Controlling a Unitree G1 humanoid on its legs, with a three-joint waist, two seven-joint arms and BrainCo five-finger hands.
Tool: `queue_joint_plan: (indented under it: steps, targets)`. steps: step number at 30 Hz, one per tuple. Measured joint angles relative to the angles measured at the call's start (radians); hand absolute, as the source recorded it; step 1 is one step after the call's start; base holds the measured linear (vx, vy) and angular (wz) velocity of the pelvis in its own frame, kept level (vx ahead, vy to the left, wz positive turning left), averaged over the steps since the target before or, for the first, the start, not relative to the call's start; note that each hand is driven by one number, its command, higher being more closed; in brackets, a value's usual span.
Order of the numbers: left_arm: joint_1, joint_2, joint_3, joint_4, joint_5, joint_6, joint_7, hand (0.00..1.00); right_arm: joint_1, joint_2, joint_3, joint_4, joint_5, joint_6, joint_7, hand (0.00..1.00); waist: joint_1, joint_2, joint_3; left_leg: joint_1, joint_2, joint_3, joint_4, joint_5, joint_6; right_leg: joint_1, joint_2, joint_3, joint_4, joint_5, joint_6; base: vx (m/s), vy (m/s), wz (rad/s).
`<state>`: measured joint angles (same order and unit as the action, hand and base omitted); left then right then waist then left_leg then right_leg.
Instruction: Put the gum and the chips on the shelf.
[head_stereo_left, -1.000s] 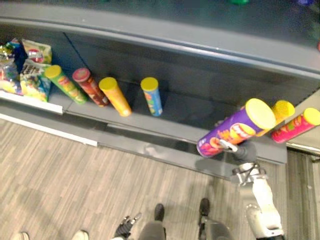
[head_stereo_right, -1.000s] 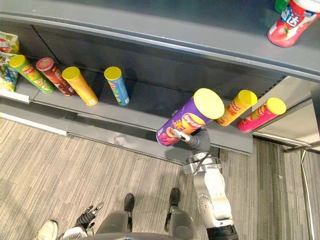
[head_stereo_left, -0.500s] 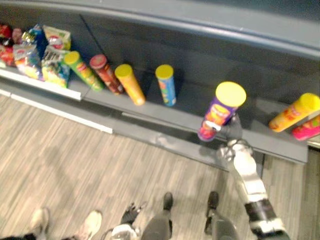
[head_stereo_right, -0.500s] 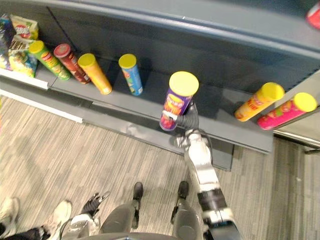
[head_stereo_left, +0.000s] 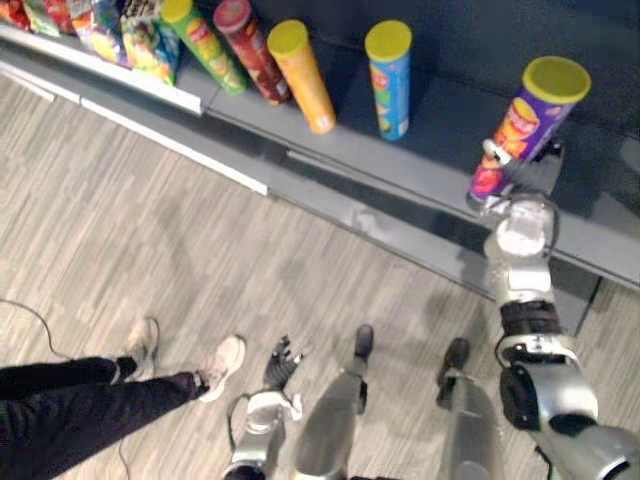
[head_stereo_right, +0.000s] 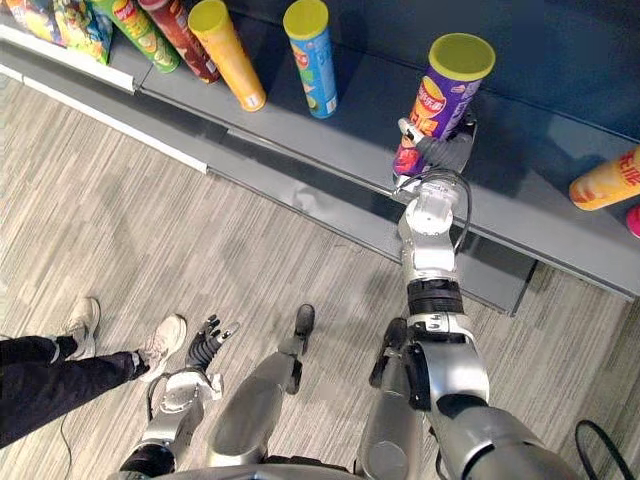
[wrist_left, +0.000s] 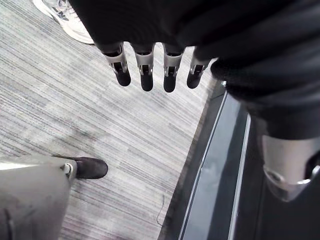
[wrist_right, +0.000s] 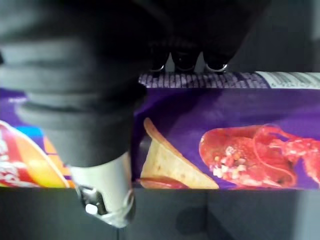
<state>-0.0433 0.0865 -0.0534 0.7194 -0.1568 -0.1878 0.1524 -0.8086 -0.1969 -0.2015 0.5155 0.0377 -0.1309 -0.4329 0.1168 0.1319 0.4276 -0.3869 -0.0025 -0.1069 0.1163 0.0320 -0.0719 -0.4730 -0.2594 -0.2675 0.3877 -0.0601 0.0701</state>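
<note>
A purple chips can (head_stereo_right: 447, 92) with a yellow lid stands upright on the grey shelf board (head_stereo_right: 350, 140), its base close to the front edge. My right hand (head_stereo_right: 441, 154) grips it low on the far side, and in the right wrist view the thumb (wrist_right: 106, 192) and fingers curl round the purple can (wrist_right: 225, 145). My left hand (head_stereo_right: 208, 342) hangs low over the floor with straight fingers (wrist_left: 145, 70) and holds nothing. I see no gum.
Green (head_stereo_left: 203, 43), red (head_stereo_left: 246, 48), orange (head_stereo_left: 300, 75) and blue (head_stereo_left: 390, 78) cans stand to the left on the shelf, with snack bags (head_stereo_left: 130, 25) beyond them. Another orange can (head_stereo_right: 610, 180) stands to the right. A person's legs (head_stereo_left: 70, 400) and shoes (head_stereo_left: 222, 362) are on the floor at my left.
The purple can went from lying tilted in my right hand to upright on the shelf, left of where it was. The camera has tipped down, bringing a person's legs into view.
</note>
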Motion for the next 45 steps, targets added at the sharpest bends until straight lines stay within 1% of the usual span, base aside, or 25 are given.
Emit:
queue_joint_plan:
  steps: [2, 4, 6, 7, 8, 9, 10, 14, 16, 20, 25, 27, 28, 30, 32, 34, 38, 44, 45]
  targets:
    - [-0.001, -0.002, -0.001, 0.0, -0.002, 0.0, 0.003, 0.0, -0.008, 0.008, -0.014, 0.007, 0.0, 0.005, -0.005, 1.0, 0.005, 0.0, 0.003, -0.019, 0.0, 0.011, 0.018, 0.002, -0.003, -0.024, -0.009, 0.002, 0.033, -0.014, -0.002, 0.01, -0.062, 0.07]
    - [-0.002, -0.007, -0.001, -0.003, -0.035, 0.0, 0.009, 0.0, -0.022, 0.015, -0.03, 0.007, 0.0, 0.019, -0.018, 1.0, 0.009, 0.002, 0.006, -0.041, -0.003, 0.013, 0.035, 0.002, -0.004, -0.049, -0.017, 0.002, 0.061, -0.024, -0.006, 0.01, -0.063, 0.05]
    - [-0.003, -0.007, 0.0, -0.012, -0.036, 0.0, 0.02, 0.0, -0.026, 0.016, -0.037, 0.007, 0.0, 0.019, -0.026, 1.0, 0.01, 0.002, 0.006, -0.061, -0.004, 0.017, 0.048, -0.007, -0.007, -0.063, -0.024, 0.001, 0.085, -0.037, -0.008, -0.04, -0.06, 0.11]
    - [-0.004, -0.008, 0.0, -0.018, -0.036, 0.0, 0.022, 0.0, -0.031, 0.017, -0.043, 0.007, 0.0, 0.019, -0.036, 1.0, 0.009, 0.005, 0.008, -0.069, 0.001, 0.031, 0.06, -0.016, 0.001, -0.067, -0.03, -0.003, 0.1, -0.047, -0.007, -0.08, -0.078, 0.17]
    - [-0.006, -0.009, 0.0, -0.019, -0.036, 0.0, 0.023, 0.0, -0.032, 0.017, -0.048, 0.007, 0.002, 0.019, -0.04, 1.0, 0.009, 0.007, 0.009, -0.073, 0.01, 0.052, 0.065, -0.016, 0.001, -0.068, -0.033, -0.005, 0.108, -0.052, -0.007, -0.07, -0.094, 0.23]
    - [-0.006, -0.011, 0.001, -0.022, -0.037, 0.0, 0.029, 0.0, -0.038, 0.016, -0.05, 0.006, 0.003, 0.019, -0.043, 1.0, 0.007, 0.007, 0.009, -0.081, 0.026, 0.095, 0.075, -0.016, 0.001, -0.075, -0.04, -0.01, 0.127, -0.063, -0.007, -0.02, -0.088, 0.19]
    - [-0.006, -0.011, 0.002, -0.025, -0.037, 0.0, 0.032, 0.0, -0.043, 0.016, -0.05, 0.004, 0.003, 0.019, -0.043, 1.0, 0.007, 0.007, 0.009, -0.083, 0.03, 0.106, 0.085, -0.015, 0.001, -0.08, -0.043, -0.012, 0.137, -0.069, -0.008, 0.0, -0.08, 0.18]
    - [-0.012, -0.038, 0.006, -0.04, -0.037, 0.0, 0.039, 0.0, -0.087, 0.013, -0.052, 0.0, 0.007, 0.019, -0.042, 1.0, 0.023, 0.008, 0.009, -0.13, 0.027, 0.1, 0.117, -0.011, -0.005, -0.126, -0.056, -0.017, 0.177, -0.08, -0.015, 0.0, -0.053, 0.08]
    - [-0.012, -0.052, 0.009, -0.04, -0.039, 0.0, 0.039, 0.0, -0.1, 0.013, -0.06, -0.011, 0.008, 0.019, -0.044, 1.0, 0.025, 0.008, 0.009, -0.142, 0.025, 0.096, 0.119, -0.007, -0.007, -0.136, -0.065, -0.026, 0.192, -0.088, -0.017, 0.0, -0.067, 0.18]
    - [-0.012, -0.052, 0.01, -0.045, -0.04, 0.0, 0.039, 0.0, -0.115, 0.004, -0.067, -0.04, 0.01, 0.017, -0.055, 1.0, 0.025, 0.008, 0.009, -0.156, 0.02, 0.096, 0.12, -0.001, -0.006, -0.155, -0.082, -0.035, 0.223, -0.106, -0.018, 0.0, -0.061, 0.16]
    - [-0.012, -0.066, 0.01, -0.083, -0.114, 0.0, 0.039, 0.0, -0.151, -0.044, -0.068, -0.057, 0.01, 0.014, -0.083, 1.0, 0.026, 0.014, 0.012, -0.182, 0.013, 0.091, 0.114, 0.015, -0.011, -0.191, -0.1, -0.041, 0.256, -0.12, -0.022, 0.01, -0.069, 0.09]
    - [-0.012, -0.073, 0.01, -0.093, -0.115, 0.0, 0.038, 0.0, -0.151, -0.061, -0.069, -0.077, 0.01, 0.013, -0.083, 1.0, 0.026, 0.015, 0.012, -0.19, 0.008, 0.091, 0.114, 0.018, -0.011, -0.206, -0.108, -0.04, 0.27, -0.126, -0.023, 0.01, -0.064, 0.09]
    - [-0.012, -0.082, 0.01, -0.096, -0.115, 0.0, 0.038, 0.0, -0.152, -0.078, -0.071, -0.077, 0.01, 0.011, -0.084, 1.0, 0.025, 0.022, 0.016, -0.191, 0.004, 0.089, 0.113, 0.021, -0.01, -0.208, -0.114, -0.041, 0.277, -0.131, -0.023, 0.02, -0.063, 0.1]
    - [-0.011, -0.088, 0.006, -0.097, -0.116, 0.0, 0.036, 0.0, -0.153, -0.089, -0.077, -0.077, 0.01, 0.011, -0.085, 1.0, 0.025, 0.026, 0.016, -0.196, 0.002, 0.091, 0.113, 0.021, -0.01, -0.219, -0.119, -0.04, 0.282, -0.136, -0.023, 0.0, -0.057, 0.05]
    - [-0.012, -0.088, 0.005, -0.105, -0.121, 0.0, 0.036, 0.0, -0.158, -0.104, -0.077, -0.077, 0.01, 0.011, -0.086, 1.0, 0.025, 0.026, 0.016, -0.213, 0.0, 0.091, 0.114, 0.024, -0.011, -0.24, -0.121, -0.038, 0.29, -0.139, -0.025, 0.0, -0.054, 0.03]
    - [-0.012, -0.088, 0.0, -0.12, -0.154, 0.0, 0.034, 0.0, -0.164, -0.114, -0.091, -0.072, 0.01, 0.012, -0.086, 1.0, 0.025, 0.028, 0.017, -0.227, 0.0, 0.091, 0.113, 0.035, -0.008, -0.258, -0.122, -0.036, 0.3, -0.14, -0.027, 0.02, -0.065, 0.03]
    - [-0.012, -0.088, -0.001, -0.122, -0.155, 0.0, 0.023, 0.0, -0.176, -0.122, -0.097, -0.053, 0.011, 0.014, -0.085, 1.0, 0.023, 0.031, 0.019, -0.229, 0.0, 0.1, 0.117, 0.034, -0.008, -0.268, -0.123, -0.023, 0.306, -0.14, -0.027, 0.01, -0.053, -0.04]
    - [-0.012, -0.089, -0.027, -0.138, -0.156, -0.001, 0.017, 0.0, -0.189, -0.131, -0.053, 0.015, 0.011, 0.016, -0.081, 1.0, 0.023, 0.031, 0.019, -0.257, 0.006, 0.119, 0.139, 0.029, -0.01, -0.306, -0.118, -0.004, 0.315, -0.14, -0.029, -0.02, -0.033, -0.08]
    - [-0.011, -0.09, -0.029, -0.138, -0.156, 0.0, 0.015, 0.0, -0.189, -0.131, -0.046, 0.017, 0.011, 0.01, -0.081, 1.0, 0.021, 0.032, 0.019, -0.262, 0.007, 0.121, 0.142, 0.029, -0.01, -0.313, -0.116, -0.003, 0.316, -0.14, -0.029, -0.02, -0.035, -0.07]
